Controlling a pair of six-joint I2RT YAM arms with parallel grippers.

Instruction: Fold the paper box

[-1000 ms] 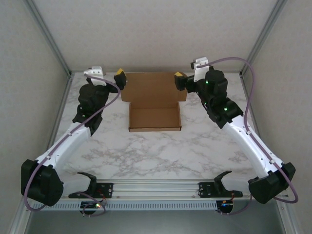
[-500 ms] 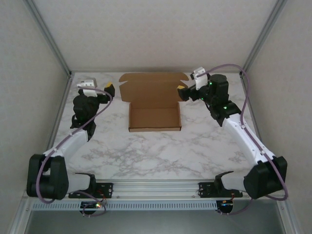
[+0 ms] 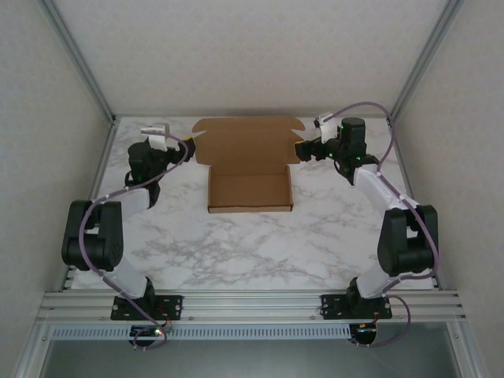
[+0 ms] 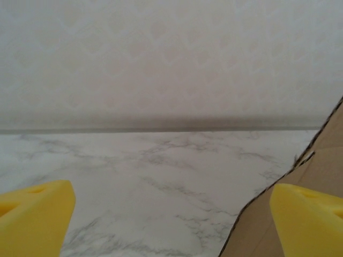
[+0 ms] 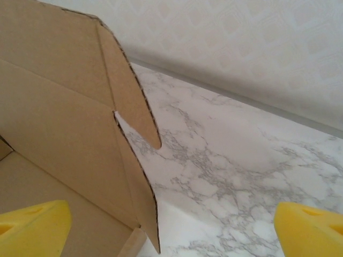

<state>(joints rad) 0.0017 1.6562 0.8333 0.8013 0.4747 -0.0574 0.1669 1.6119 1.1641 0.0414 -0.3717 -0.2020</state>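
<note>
The paper box (image 3: 249,157) lies flat on the table (image 3: 236,244), toward its far side and midway across. It is plain brown cardboard, a shallow tray with low walls on the near half and a wide lid panel standing open behind it, small side flaps loose. My left fingers (image 3: 186,144) sit just off the box's far-left corner and my right fingers (image 3: 302,150) just off its far-right flap, both pairs spread wide and holding nothing; I reckon I'm flanking that lid to bring it over the tray.
</note>
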